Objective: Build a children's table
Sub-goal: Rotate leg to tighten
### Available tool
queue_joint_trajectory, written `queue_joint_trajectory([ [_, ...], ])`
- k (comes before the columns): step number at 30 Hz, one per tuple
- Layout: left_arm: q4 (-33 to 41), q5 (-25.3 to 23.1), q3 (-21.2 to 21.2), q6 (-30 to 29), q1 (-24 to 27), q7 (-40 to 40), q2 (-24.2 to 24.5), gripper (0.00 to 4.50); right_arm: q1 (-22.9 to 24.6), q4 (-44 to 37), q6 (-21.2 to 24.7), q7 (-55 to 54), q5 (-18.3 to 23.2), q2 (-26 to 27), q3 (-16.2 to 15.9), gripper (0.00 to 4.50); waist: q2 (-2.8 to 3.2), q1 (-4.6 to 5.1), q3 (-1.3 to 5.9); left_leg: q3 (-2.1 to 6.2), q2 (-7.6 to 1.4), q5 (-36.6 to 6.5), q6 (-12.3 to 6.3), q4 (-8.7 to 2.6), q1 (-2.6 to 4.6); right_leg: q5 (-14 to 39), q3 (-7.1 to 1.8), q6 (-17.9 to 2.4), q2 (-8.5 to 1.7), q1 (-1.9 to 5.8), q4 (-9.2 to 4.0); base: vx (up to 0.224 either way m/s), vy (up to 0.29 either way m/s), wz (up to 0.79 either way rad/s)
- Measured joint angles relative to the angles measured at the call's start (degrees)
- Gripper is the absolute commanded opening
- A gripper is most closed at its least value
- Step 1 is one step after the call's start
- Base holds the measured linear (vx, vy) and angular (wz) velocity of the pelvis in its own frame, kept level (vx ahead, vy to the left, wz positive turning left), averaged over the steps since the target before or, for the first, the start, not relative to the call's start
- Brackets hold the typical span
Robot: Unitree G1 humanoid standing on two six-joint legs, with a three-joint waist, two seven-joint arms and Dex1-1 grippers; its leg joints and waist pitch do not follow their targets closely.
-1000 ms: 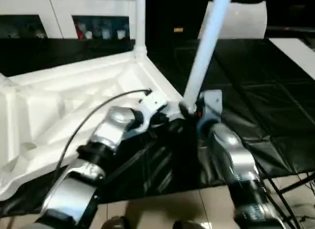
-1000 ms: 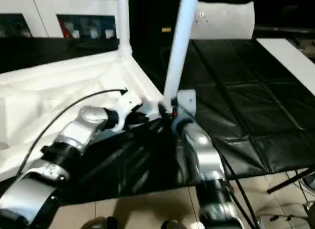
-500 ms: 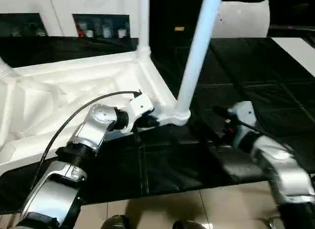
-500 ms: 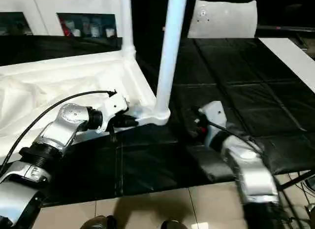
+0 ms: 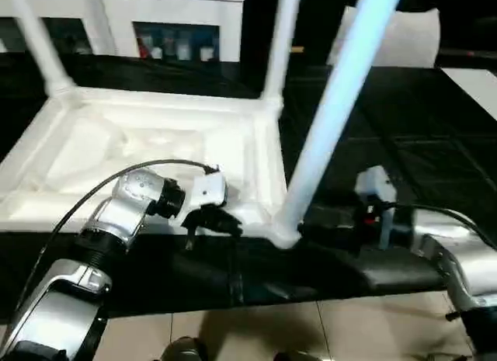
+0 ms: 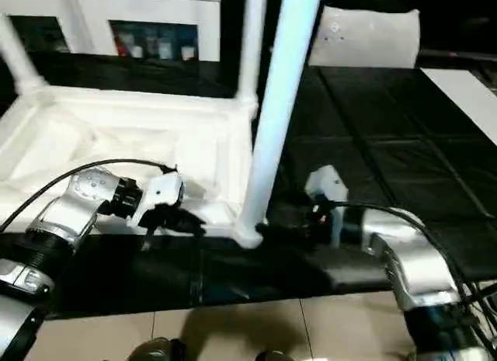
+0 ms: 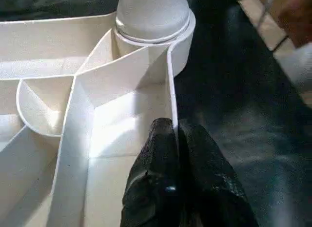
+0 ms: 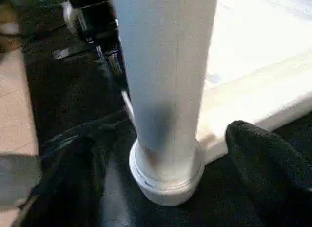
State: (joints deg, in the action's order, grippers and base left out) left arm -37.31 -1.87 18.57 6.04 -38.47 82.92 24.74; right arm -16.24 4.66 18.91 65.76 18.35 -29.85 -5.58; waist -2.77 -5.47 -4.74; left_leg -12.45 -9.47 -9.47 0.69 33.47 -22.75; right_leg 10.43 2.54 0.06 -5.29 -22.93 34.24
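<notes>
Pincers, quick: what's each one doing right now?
Left pincer: shut on the tabletop rim.
Right pincer: open, one finger each side of the leg, not gripping.

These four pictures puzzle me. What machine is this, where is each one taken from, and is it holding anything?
It is a two-armed robot building a children's table. The two wide pictures come from cameras on its head, looking down over its silver arms; the two close ones from its wrists. The white tabletop lies upside down on a black mat, with legs standing in its corners. The left gripper pinches the tabletop's rim between its black fingers. The right gripper is open, its fingers either side of the near leg.
</notes>
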Motion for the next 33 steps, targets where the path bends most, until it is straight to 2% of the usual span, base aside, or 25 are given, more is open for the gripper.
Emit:
queue_joint_trajectory([
  [2, -0.34, -0.02, 0.41, 0.68, -0.36, 1.20, 0.18, 0.00, -1.39, 2.06, -0.81, 1.60, -0.36, 0.13, -1.40, 3.51, -0.01, -0.08, 0.00, 0.00, 0.00, 0.00, -0.01, 0.08, -0.02, -0.01, -0.01, -0.02, -0.02, 0.00, 0.05, 0.000, 0.000, 0.00],
  [7, -0.76, -0.04, 1.03, 1.69, -0.76, 2.77, 0.13, 0.00, -4.23, 5.92, -2.45, 3.98, -1.31, 1.19, -3.50, 3.23, -0.02, -0.38, -0.01, -0.01, 0.00, -0.01, -0.01, 0.18, -0.05, -0.01, -0.01, -0.03, -0.04, -0.04, 0.19, 0.000, 0.000, 0.00],
  [9, -0.76, -0.04, 1.28, 1.70, -0.89, 2.98, 0.02, 0.00, -4.81, 7.17, -3.19, 4.77, -1.90, 1.78, -4.02, 2.97, -0.04, -0.49, 0.00, 0.00, -0.02, -0.01, -0.01, 0.19, -0.06, -0.01, 0.01, -0.03, -0.04, -0.06, 0.22, 0.000, 0.000, 0.00],
  [12, -0.83, -0.05, 1.48, 1.82, -1.08, 2.98, -0.18, 0.00, -5.81, 8.20, -3.62, 5.93, -2.26, 2.09, -4.99, 2.89, -0.05, -0.63, 0.00, -0.01, -0.03, 0.00, -0.01, 0.22, -0.12, -0.02, 0.01, -0.03, -0.03, -0.12, 0.27, 0.000, 0.000, 0.00],
  [14, -1.35, -0.09, 1.53, 2.04, -1.38, 3.05, -0.26, 0.00, -6.65, 9.22, -4.23, 6.52, -2.27, 2.11, -5.58, 2.57, -0.05, -0.82, 0.00, -0.01, -0.04, 0.00, -0.01, 0.25, -0.13, -0.01, 0.02, -0.03, -0.03, -0.12, 0.29, 0.000, 0.000, 0.00],
  [17, -1.80, -0.11, 1.59, 2.81, -1.58, 3.05, -0.40, 0.00, -7.03, 9.76, -5.04, 7.71, -2.50, 2.17, -6.20, 2.35, -0.09, -1.01, -0.02, -0.01, -0.05, -0.01, -0.01, 0.26, -0.13, -0.01, 0.02, -0.03, -0.03, -0.13, 0.30, 0.000, 0.000, 0.00],
  [23, -2.31, -0.19, 1.80, 3.23, -1.93, 3.06, -0.41, 0.00, -8.14, 11.28, -6.10, 8.80, -3.14, 2.26, -6.46, 2.00, -0.14, -1.02, -0.02, -0.01, -0.06, -0.01, -0.01, 0.33, -0.14, -0.01, 0.02, -0.03, -0.03, -0.14, 0.39, 0.000, 0.000, 0.00],
  [28, -3.50, -0.25, 1.66, 3.48, -2.34, 2.89, -0.61, 0.00, -8.08, 11.36, -6.04, 8.51, -3.14, 2.39, -6.56, 1.94, -0.14, -1.02, -0.02, -0.01, -0.07, 0.00, 0.00, 0.40, -0.13, -0.01, 0.00, -0.02, -0.03, -0.17, 0.54, 0.000, 0.000, 0.00],
  [30, -3.61, -0.27, 1.52, 2.58, -2.42, 2.22, -1.01, 0.00, -7.68, 11.17, -5.45, 7.67, -3.04, 2.95, -6.07, 1.93, -0.14, -1.00, -0.02, -0.01, -0.08, 0.00, 0.00, 0.42, -0.11, -0.01, 0.00, -0.02, -0.04, -0.18, 0.61, 0.000, 0.000, 0.00],
  [33, -4.52, -1.06, 0.36, -1.29, -3.15, -2.48, -2.27, 0.00, -6.24, 10.32, -3.16, 0.27, -3.57, 6.08, -3.91, 1.93, -0.13, -0.81, -0.02, -0.01, -0.10, 0.03, 0.05, 0.44, 0.11, 0.03, -0.04, 0.04, -0.04, -0.08, 0.73, 0.000, 0.000, 0.00],
])
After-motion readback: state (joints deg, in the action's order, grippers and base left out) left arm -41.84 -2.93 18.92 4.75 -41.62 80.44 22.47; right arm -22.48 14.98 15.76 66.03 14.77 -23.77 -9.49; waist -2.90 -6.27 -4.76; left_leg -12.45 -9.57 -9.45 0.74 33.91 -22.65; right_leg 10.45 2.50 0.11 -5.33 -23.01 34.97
